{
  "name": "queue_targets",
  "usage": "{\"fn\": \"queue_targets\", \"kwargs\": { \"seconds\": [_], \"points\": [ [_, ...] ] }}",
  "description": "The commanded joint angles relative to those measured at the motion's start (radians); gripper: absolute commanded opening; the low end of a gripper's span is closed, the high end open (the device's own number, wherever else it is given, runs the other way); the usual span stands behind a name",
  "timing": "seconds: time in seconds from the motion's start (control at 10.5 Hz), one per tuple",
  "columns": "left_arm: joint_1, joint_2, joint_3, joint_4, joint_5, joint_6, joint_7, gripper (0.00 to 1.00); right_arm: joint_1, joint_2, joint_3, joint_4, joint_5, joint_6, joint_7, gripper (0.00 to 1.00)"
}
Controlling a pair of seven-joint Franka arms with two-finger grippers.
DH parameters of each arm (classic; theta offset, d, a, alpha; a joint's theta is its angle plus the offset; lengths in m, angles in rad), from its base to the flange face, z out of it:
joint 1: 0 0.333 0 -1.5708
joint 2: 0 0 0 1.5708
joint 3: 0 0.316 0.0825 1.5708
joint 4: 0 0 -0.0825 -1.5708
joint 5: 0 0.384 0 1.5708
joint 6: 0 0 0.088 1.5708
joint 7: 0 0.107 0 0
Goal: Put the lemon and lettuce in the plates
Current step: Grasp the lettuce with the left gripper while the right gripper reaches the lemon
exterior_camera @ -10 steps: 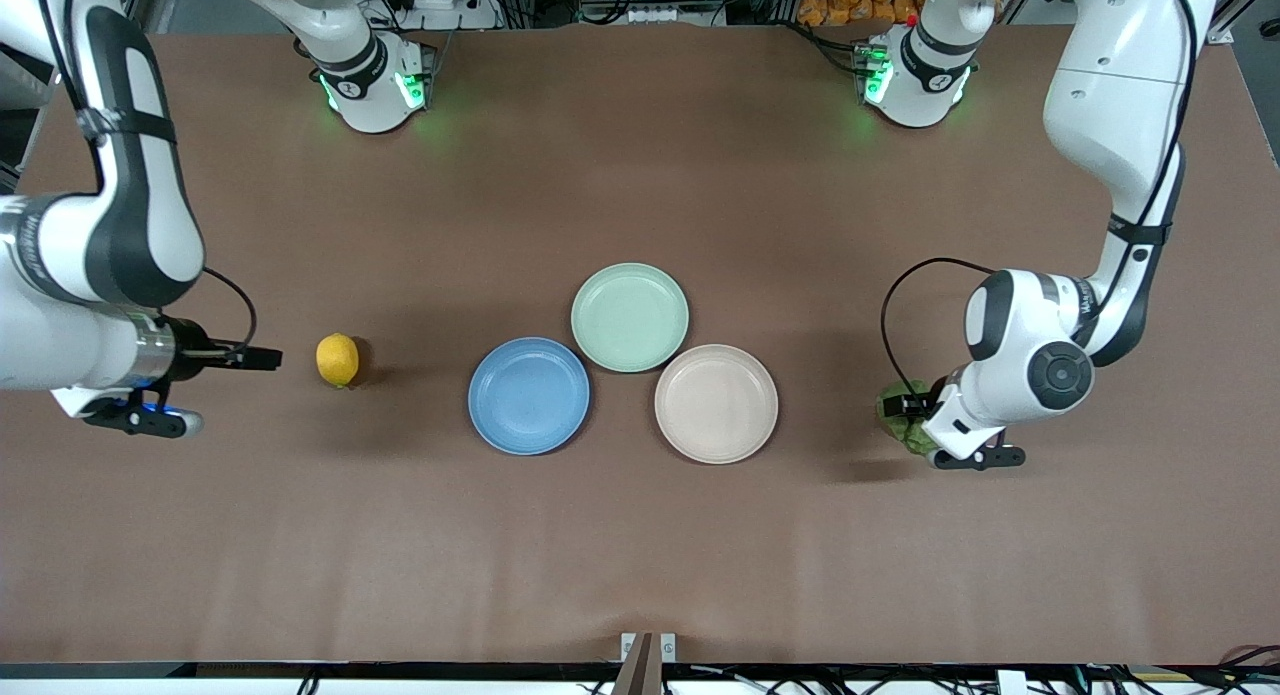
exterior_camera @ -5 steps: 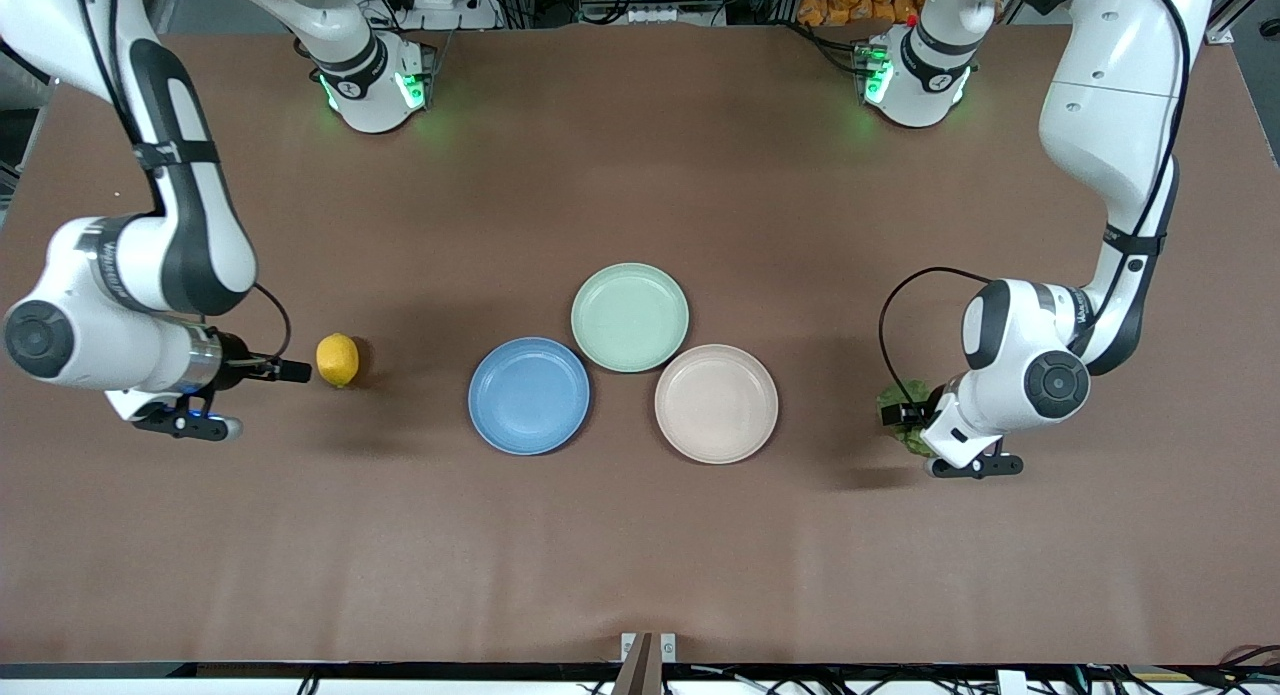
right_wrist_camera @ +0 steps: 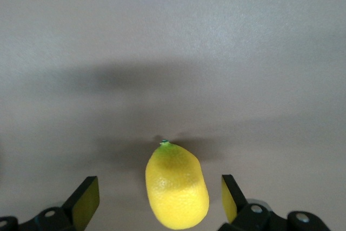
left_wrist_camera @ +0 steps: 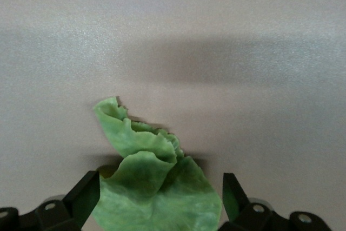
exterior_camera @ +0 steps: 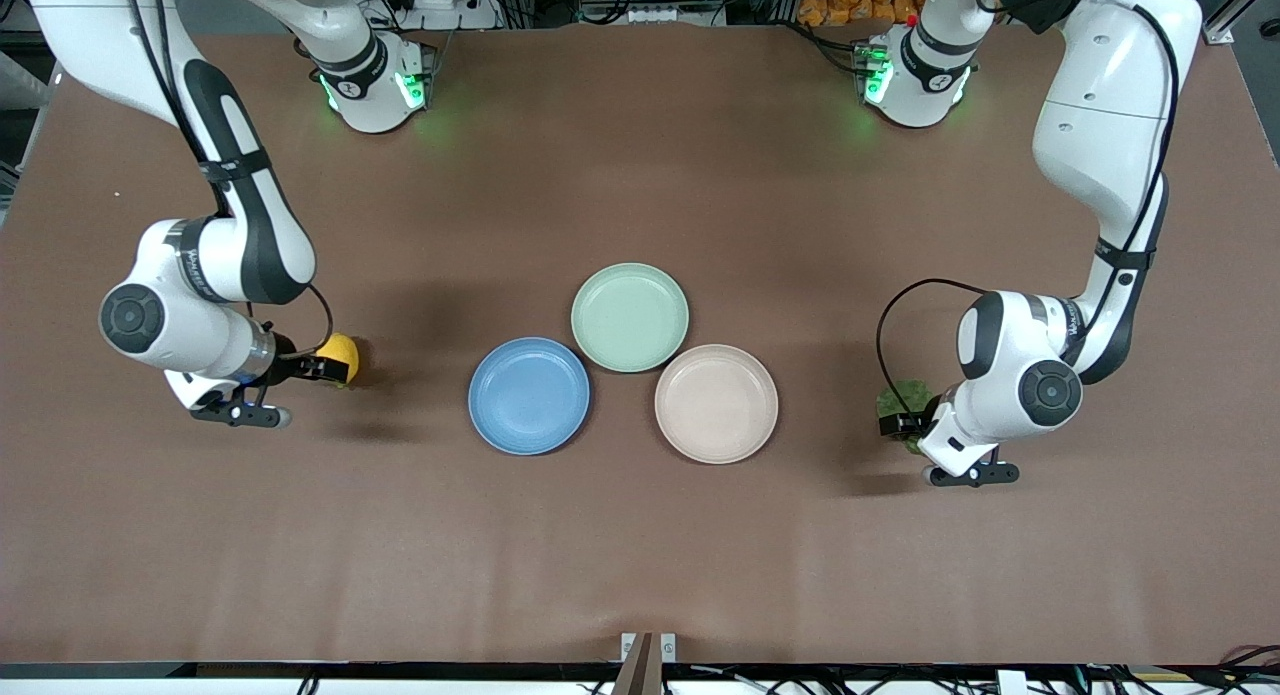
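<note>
Here, three plates (exterior_camera: 628, 317), one lemon (right_wrist_camera: 177, 189), one lettuce (left_wrist_camera: 154, 187).

The right hand (exterior_camera: 330, 368) is at the lemon (exterior_camera: 345, 353), the left hand (exterior_camera: 897, 424) at the lettuce (exterior_camera: 898, 397).

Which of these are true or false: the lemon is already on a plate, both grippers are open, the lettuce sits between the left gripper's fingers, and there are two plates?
1. The lemon is on a plate. False: it lies on the bare table, toward the right arm's end.
2. The left gripper and the right gripper are both open. True.
3. The lettuce lies between the left gripper's open fingers. True.
4. There are two plates. False: three, the blue plate, the beige plate and the mint-green plate.
</note>
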Motion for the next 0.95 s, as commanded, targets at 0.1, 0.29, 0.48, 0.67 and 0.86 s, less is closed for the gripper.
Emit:
{"fn": "queue_targets", "kwargs": {
  "seconds": [0.1, 0.29, 0.48, 0.67, 0.86],
  "points": [
    [0.002, 0.015, 0.001, 0.008, 0.063, 0.040, -0.013, 0.48, -0.012, -0.055, 0.000, -0.127, 0.022, 0.094, -0.054, 1.00],
    [-0.001, 0.014, 0.001, 0.000, 0.080, 0.040, -0.013, 0.00, -0.012, -0.052, 0.000, -0.189, 0.022, 0.195, -0.060, 1.00],
    [0.000, 0.012, 0.001, -0.009, 0.109, 0.040, -0.013, 0.00, -0.010, -0.044, 0.000, -0.213, 0.022, 0.243, -0.060, 1.00],
    [-0.001, 0.008, 0.001, -0.009, 0.109, 0.040, -0.020, 0.00, -0.009, -0.038, 0.000, -0.230, 0.022, 0.280, -0.060, 1.00],
    [-0.001, -0.015, 0.001, -0.011, 0.109, 0.037, -0.023, 0.00, -0.007, -0.026, 0.000, -0.241, 0.022, 0.307, -0.060, 1.00]
  ]
}}
